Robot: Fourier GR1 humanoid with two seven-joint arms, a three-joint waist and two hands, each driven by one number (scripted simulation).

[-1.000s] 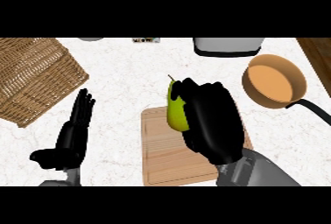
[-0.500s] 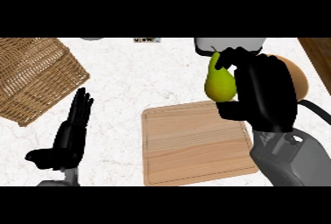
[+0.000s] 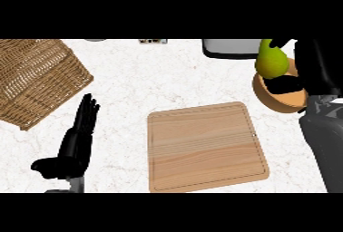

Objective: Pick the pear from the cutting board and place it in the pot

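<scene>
The robot's right hand (image 3: 315,68), at the worktop's right edge, has its black fingers curled round a green pear (image 3: 271,61) and holds it upright, stem end up, over the copper-coloured pot (image 3: 281,100). The pear's lower end sits at or just inside the pot's rim, with dark fingers (image 3: 285,84) wrapped beneath it; whether the fruit touches the pot cannot be told. The pot stands near the worktop's far right corner, partly hidden by the hand and the grey forearm (image 3: 325,145) that runs down the right edge.

The wooden cutting board (image 3: 204,147) lies bare toward the near edge of the white marbled worktop (image 3: 147,86), slightly turned, well apart from the pot. The left hand (image 3: 74,145) rests near the worktop's near left corner, fingers straight and pointing toward the far edge, holding nothing. A woven wicker basket (image 3: 33,77) fills the far left corner. Along the far edge, a pale rounded appliance with a dark rim (image 3: 231,48) sits just beside the pear, cut off by the view.
</scene>
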